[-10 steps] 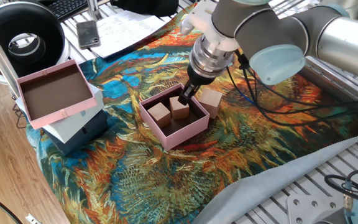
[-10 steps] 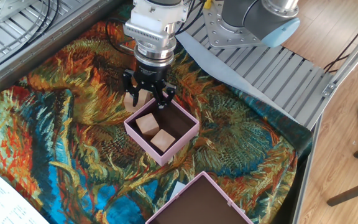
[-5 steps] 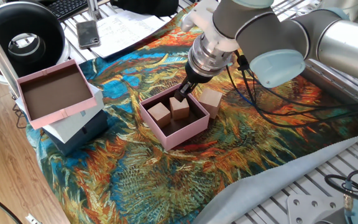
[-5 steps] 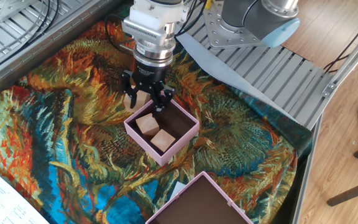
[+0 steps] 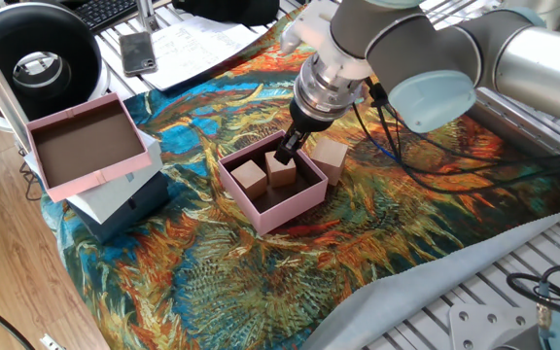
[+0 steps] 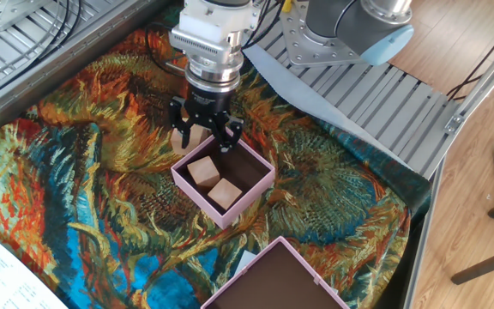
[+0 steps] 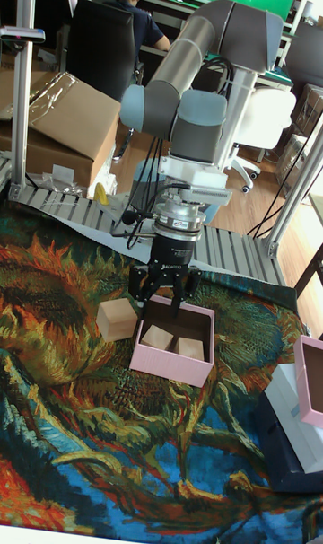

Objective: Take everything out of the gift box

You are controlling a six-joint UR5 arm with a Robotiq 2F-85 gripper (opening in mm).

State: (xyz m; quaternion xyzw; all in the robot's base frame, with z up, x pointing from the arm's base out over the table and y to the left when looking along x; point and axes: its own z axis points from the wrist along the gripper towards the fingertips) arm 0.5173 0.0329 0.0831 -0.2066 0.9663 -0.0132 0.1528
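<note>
While our fingers (image 6: 178,137) stand spread apart over the gift box (image 6: 224,181), they grip nothing — the gripper (image 6: 205,137) hangs at the box's far corner, one finger outside its wall, the other over the dark brown interior. Two light-tan wooden cubes (image 6: 202,171) (image 6: 225,193) sit inside, side by side against one wall, leaving bare floor along the opposite side. A third cube (image 5: 330,156) rests on the cloth (image 6: 84,172), touching the box's outer wall. Around the box, we see open printed fabric — smooth, with orange and blue sunflower patterns. Near the box, a shallow pink tray (image 5: 86,146) lies atop a white and navy box (image 5: 120,204).
</note>
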